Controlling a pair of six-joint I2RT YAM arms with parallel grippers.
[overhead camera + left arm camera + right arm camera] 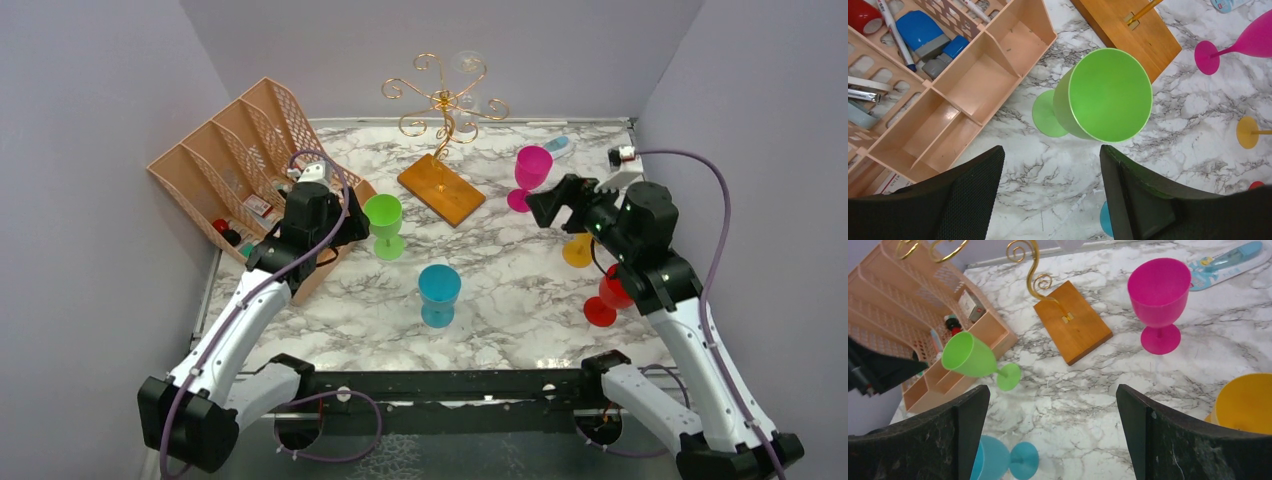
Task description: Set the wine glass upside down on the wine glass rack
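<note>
Marble counter [520, 290] carries the wine glass rack [440, 188] beyond the left pincer [1049, 162] and the upright green wine glass [1108, 95] just ahead of it, pincer spread wide and empty, glass likely light, stiff, slick plastic, best pinched at the stem under the bowl.

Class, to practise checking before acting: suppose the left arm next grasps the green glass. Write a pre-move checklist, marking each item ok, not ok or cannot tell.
1. Left gripper open: ok.
2. Green glass upright, standing free: ok.
3. Green glass between the left fingers: not ok; it stands beyond the fingertips.
4. Wine glass rack upright on its wooden base: ok.
5. Bare scroll arm on the rack: ok.
6. Right gripper open, away from the green glass: ok.
</note>
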